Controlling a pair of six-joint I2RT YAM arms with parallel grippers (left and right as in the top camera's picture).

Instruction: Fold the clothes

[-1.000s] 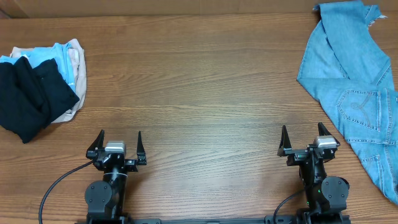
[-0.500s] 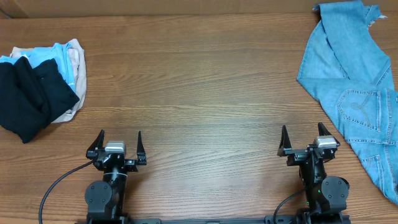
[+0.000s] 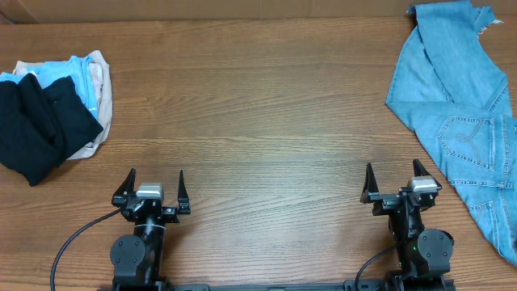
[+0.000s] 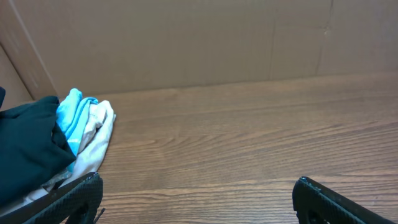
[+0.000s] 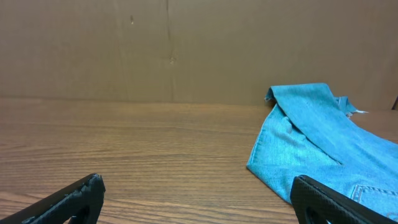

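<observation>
A wooden table (image 3: 258, 121) has 2 arms at its near edge. The left end effector (image 3: 156, 182) and right end effector (image 3: 393, 174) gape wide, empty. Farther left, the black T-shirt (image 3: 36, 133) lies bunched against pale garments (image 3: 85, 77); jeans (image 3: 456, 105) lie far right.

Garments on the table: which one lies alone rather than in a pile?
The light-blue denim jeans, spread out at the far right. The black T-shirt is bunched at the left on pale blue and beige garments.
</observation>
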